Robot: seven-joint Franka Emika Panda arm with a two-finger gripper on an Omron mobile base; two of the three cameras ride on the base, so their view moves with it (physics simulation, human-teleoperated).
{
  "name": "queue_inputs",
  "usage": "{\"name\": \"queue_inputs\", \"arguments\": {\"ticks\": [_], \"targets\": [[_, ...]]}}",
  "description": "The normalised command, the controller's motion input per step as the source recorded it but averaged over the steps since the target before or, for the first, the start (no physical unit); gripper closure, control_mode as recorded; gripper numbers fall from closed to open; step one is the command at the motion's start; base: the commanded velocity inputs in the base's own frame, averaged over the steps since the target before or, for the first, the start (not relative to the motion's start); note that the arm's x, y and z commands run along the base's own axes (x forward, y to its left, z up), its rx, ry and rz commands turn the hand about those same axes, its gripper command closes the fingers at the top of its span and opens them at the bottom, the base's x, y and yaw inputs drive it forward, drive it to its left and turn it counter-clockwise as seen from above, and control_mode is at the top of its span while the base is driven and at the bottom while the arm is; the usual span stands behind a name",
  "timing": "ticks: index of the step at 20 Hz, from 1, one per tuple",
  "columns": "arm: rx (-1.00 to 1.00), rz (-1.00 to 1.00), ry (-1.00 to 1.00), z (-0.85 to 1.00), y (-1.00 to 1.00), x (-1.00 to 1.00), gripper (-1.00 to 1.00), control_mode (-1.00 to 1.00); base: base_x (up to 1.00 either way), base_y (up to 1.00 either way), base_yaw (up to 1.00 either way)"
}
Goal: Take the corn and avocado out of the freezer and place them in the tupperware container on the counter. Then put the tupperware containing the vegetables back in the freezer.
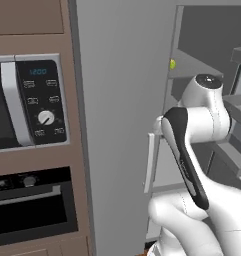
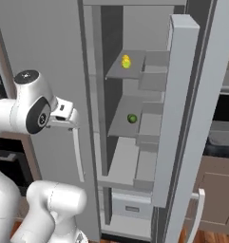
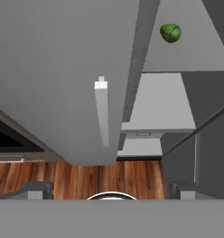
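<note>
Your freezer (image 2: 182, 118) stands with its right door swung open and the left door shut. The corn (image 2: 126, 61) lies on the upper grey shelf (image 2: 135, 69) inside, and the avocado (image 2: 132, 118) sits on the shelf below it, well apart from the cob. Your gripper (image 3: 111, 189) hangs outside the freezer, just beside the white bar handle (image 3: 102, 111) of the shut left door, looking down at the wooden floor (image 3: 85, 174). Its jaws are spread wide with nothing between them. To the far left you have the microwave (image 1: 27, 102) above the black oven (image 1: 32, 205).
</note>
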Motion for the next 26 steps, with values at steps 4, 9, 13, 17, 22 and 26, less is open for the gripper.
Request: {"name": "queue_inputs", "arguments": {"ticks": [4,9,13,17,22,26], "targets": [[0.0,0.0,0.0,0.0,0.0,0.0,-1.0,1.0,0.0,-0.44,-0.01],[0.0,0.0,0.0,0.0,0.0,0.0,-1.0,1.0,0.05,-0.32,0.0],[0.0,0.0,0.0,0.0,0.0,0.0,-1.0,1.0,0.18,-0.31,0.0],[0.0,0.0,0.0,0.0,0.0,0.0,-1.0,1.0,0.27,-0.4,0.04],[0.0,0.0,0.0,0.0,0.0,0.0,-1.0,1.0,0.35,-0.33,0.05],[0.0,0.0,0.0,0.0,0.0,0.0,-1.0,1.0,0.49,-0.23,0.04]]}}
